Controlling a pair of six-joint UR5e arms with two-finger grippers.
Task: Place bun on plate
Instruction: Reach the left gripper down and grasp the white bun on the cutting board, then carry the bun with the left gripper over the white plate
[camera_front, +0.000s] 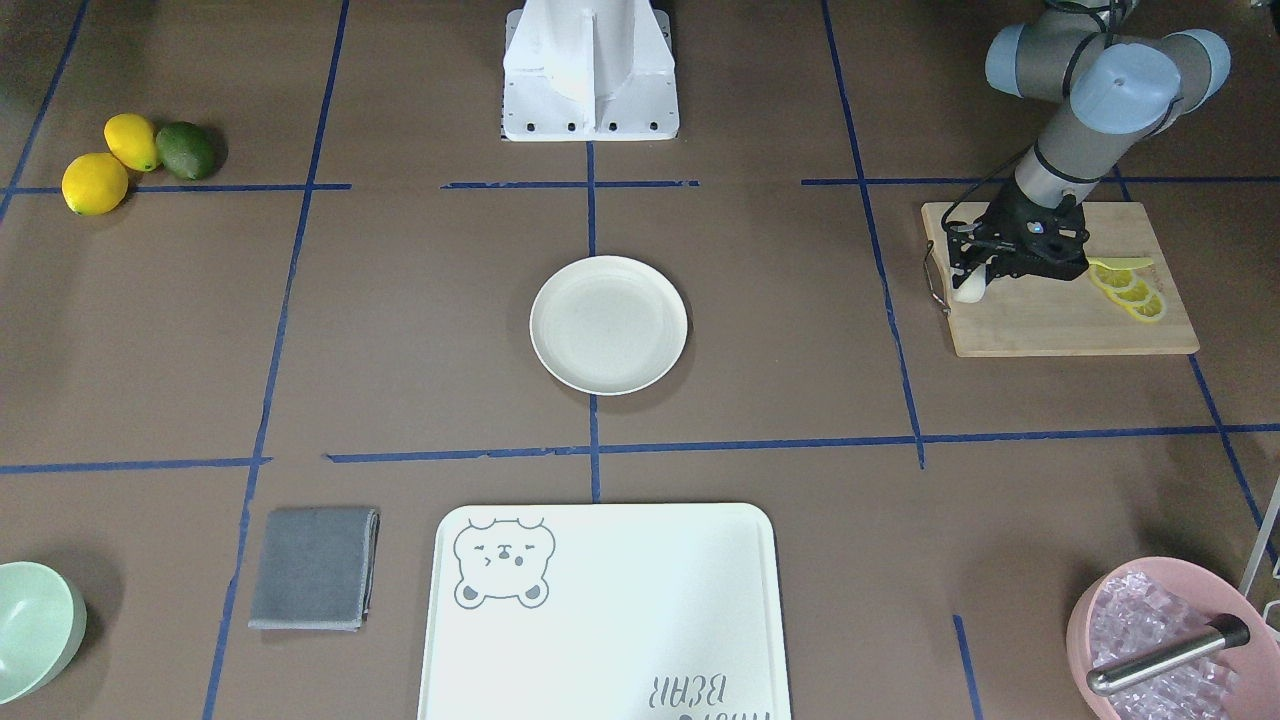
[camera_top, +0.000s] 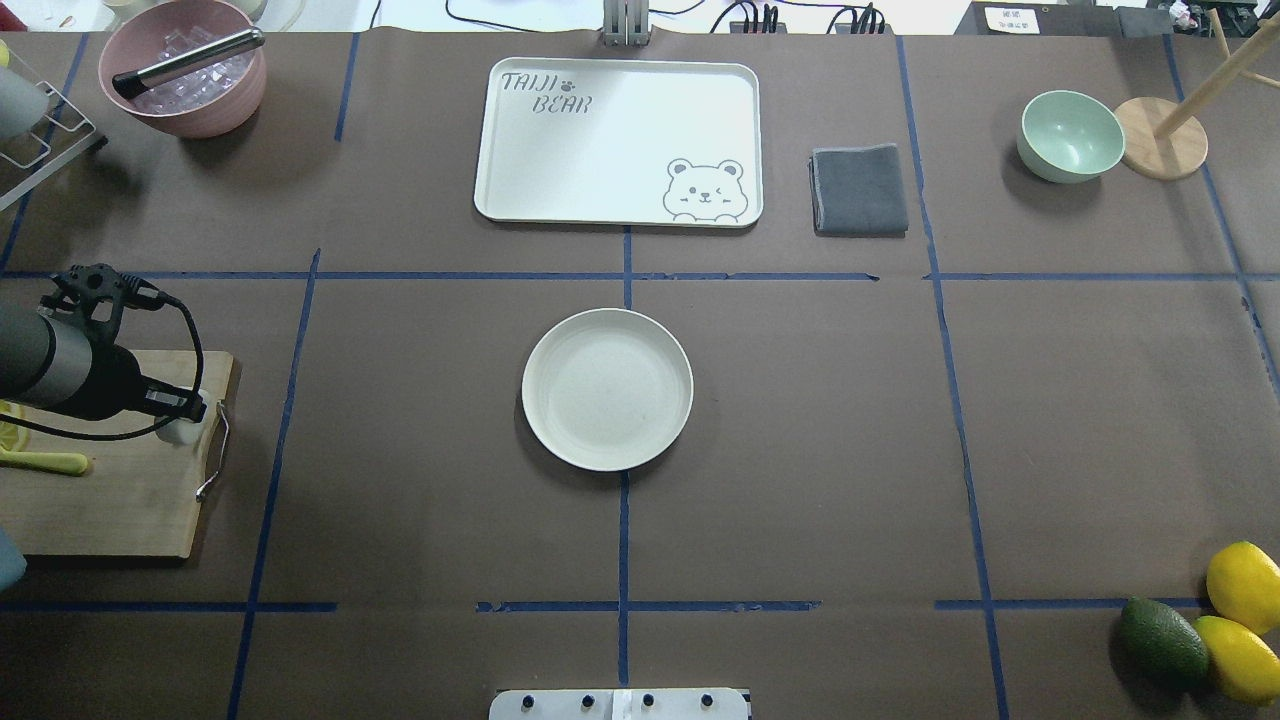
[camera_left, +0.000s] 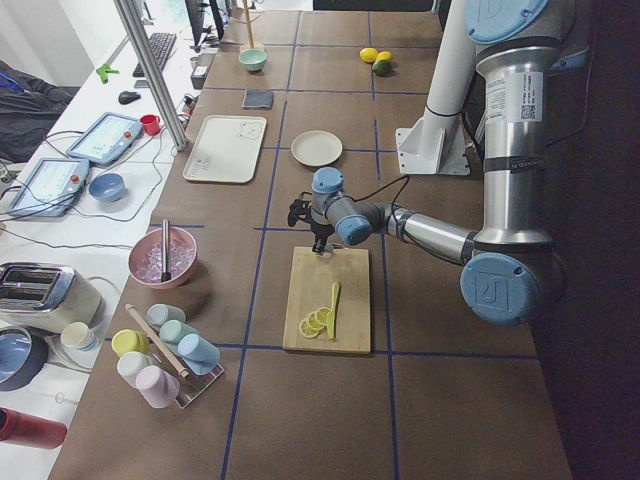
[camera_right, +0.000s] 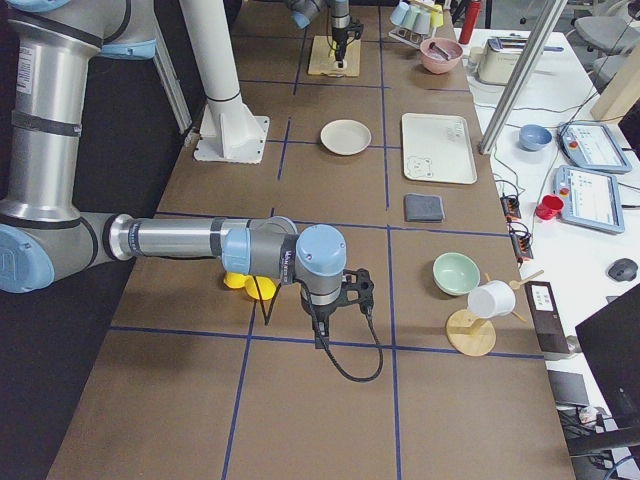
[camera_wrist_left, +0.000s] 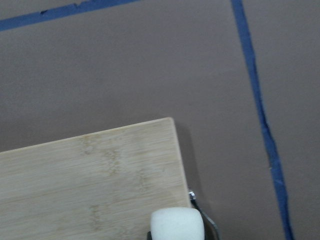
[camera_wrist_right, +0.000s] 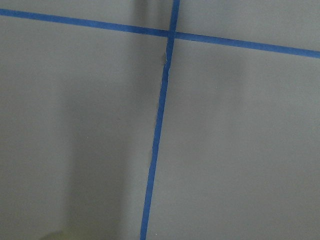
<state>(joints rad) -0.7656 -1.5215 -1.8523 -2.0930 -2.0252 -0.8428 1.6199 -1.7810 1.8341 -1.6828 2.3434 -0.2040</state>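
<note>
Currently the left end effector (camera_front: 971, 279) has its fingers closed on the bun (camera_front: 967, 291), right at the edge of the wooden cutting board (camera_front: 1060, 325). Seen from overhead, that spot is at nine o'clock from the plate (camera_top: 607, 389) and well apart from it. At twelve o'clock from the plate lies a white tray (camera_top: 620, 140) printed "TAIJI BEAR" beside a bear drawing. The right end effector (camera_right: 340, 300) hangs above the tabletop (camera_right: 300, 400) near the lemons (camera_right: 250, 288) — open.
</note>
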